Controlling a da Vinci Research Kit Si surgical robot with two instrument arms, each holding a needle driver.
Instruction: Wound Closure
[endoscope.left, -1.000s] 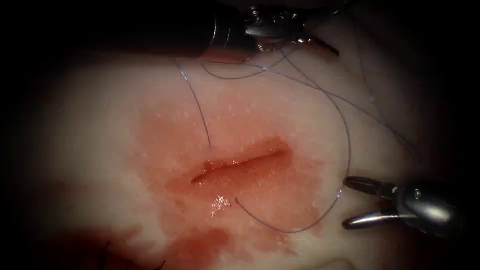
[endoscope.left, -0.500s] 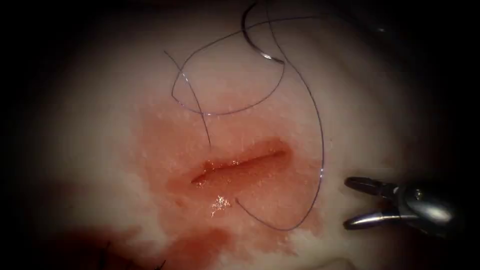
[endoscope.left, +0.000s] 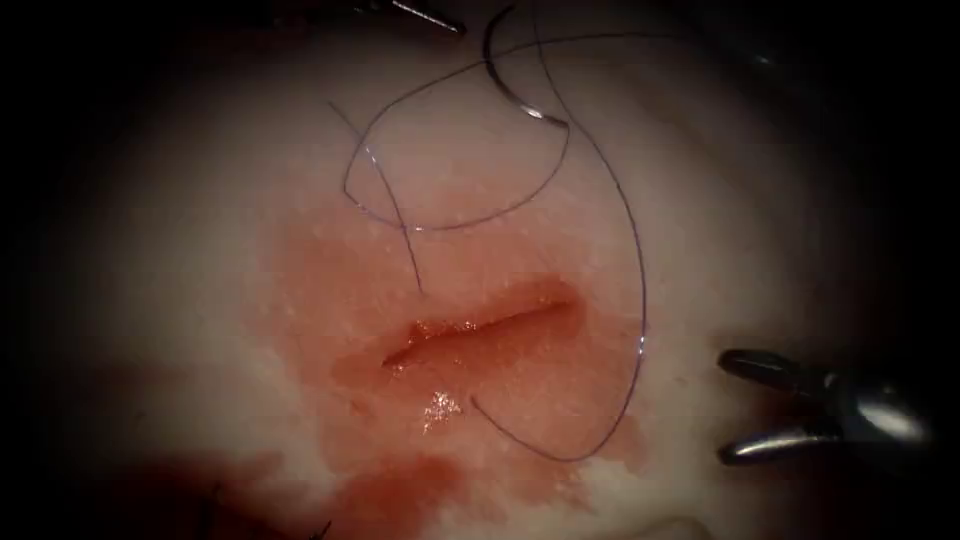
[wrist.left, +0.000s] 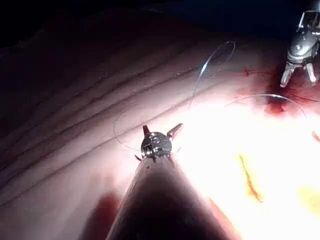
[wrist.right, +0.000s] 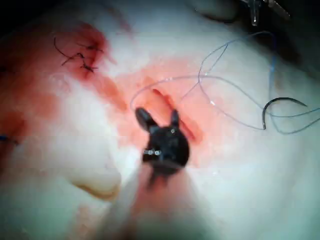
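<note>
Lying free beyond cut, needle curves up-down; both claws wide, empty.

No readable txt, labels, brands, nos. or signs anywhere in the endoscope or wrist views.
</note>
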